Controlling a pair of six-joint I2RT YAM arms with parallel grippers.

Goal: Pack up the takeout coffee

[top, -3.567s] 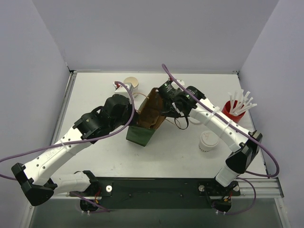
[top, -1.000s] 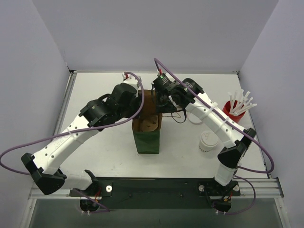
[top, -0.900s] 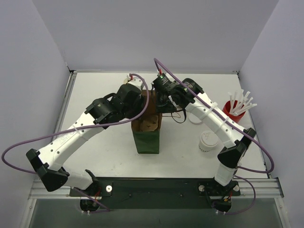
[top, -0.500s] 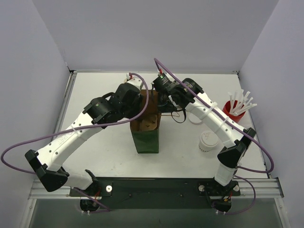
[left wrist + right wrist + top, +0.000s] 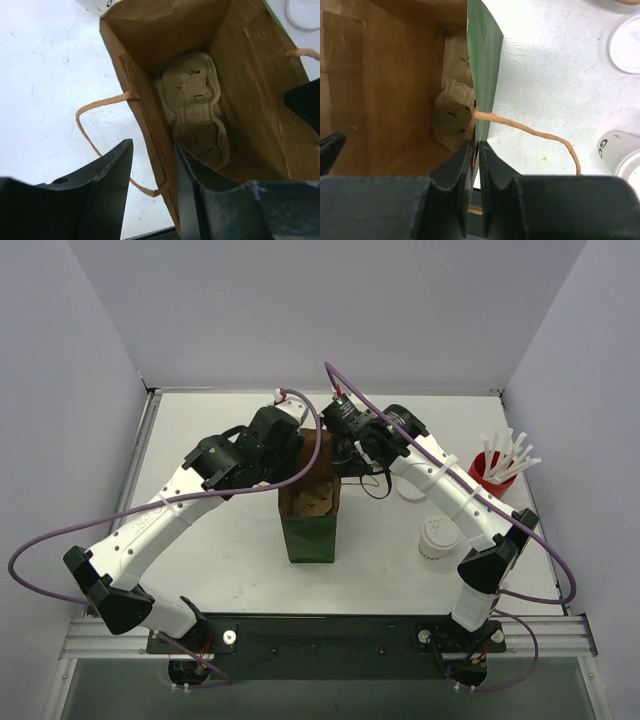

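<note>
The takeout coffee (image 5: 438,537), a small white cup with a white lid, stands on the table right of the paper bag (image 5: 308,537); its side also shows in the right wrist view (image 5: 618,148). The bag stands upright, green outside and brown inside. My left gripper (image 5: 152,145) is open and straddles the bag's left wall (image 5: 150,125), one finger inside, one outside. My right gripper (image 5: 475,145) is shut on the bag's right wall (image 5: 485,65), beside the twine handle (image 5: 535,134).
A brown cardboard cup carrier (image 5: 195,95) lies at the bottom of the bag. A loose white lid (image 5: 410,487) sits right of the bag. A red cup of white straws (image 5: 495,468) stands at the far right. Another white cup's edge (image 5: 95,4) shows beyond the bag.
The bag, tilted at first, now stands upright. The right jaws have closed onto its right wall. The left arm has shifted slightly right and away, its jaws a little wider round the left wall.
</note>
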